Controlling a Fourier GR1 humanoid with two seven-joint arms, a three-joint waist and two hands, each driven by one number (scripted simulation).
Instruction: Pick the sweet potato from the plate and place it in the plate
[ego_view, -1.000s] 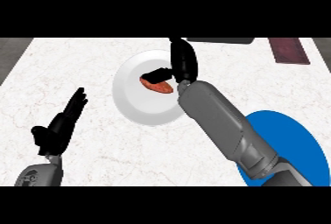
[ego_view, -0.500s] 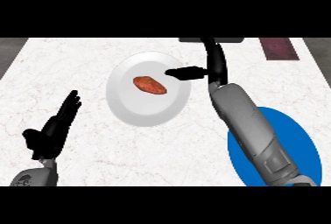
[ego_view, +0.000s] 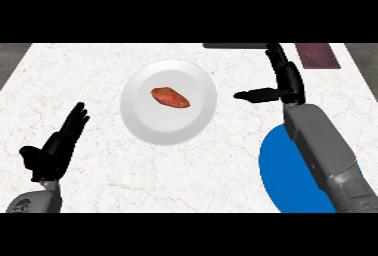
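The sweet potato (ego_view: 170, 97) is lying on the white plate (ego_view: 169, 127), a little above the plate's middle and slightly toward its left side, with its longer axis running from upper left to lower right. Nothing is touching it. The white plate is sitting on the pale marbled worktop (ego_view: 96, 65), and it serves here as the landmark for everything else.

To the right of the white plate, the right hand (ego_view: 284, 85) is hovering with its fingers straight and pointing toward the far edge of the worktop, while its thumb is sticking out sideways toward the white plate's rim without reaching it. This hand is open and is holding nothing. Its grey forearm (ego_view: 325, 155) is running down and to the right, away from the white plate, and is crossing over the blue plate (ego_view: 284, 175).

The blue plate is lying to the lower right of the white plate, apart from it, and the forearm is covering a good part of it.

To the lower left of the white plate, well clear of its rim, the left hand (ego_view: 55, 147) is resting open near the view's lower left, with fingers straight and angled up toward the right. It is holding nothing.

Beyond the white plate, toward the upper right, a dark reddish flat thing (ego_view: 317, 55) is lying at the far edge of the worktop, and a dark strip (ego_view: 232, 45) is showing beside it; what they are cannot be told.
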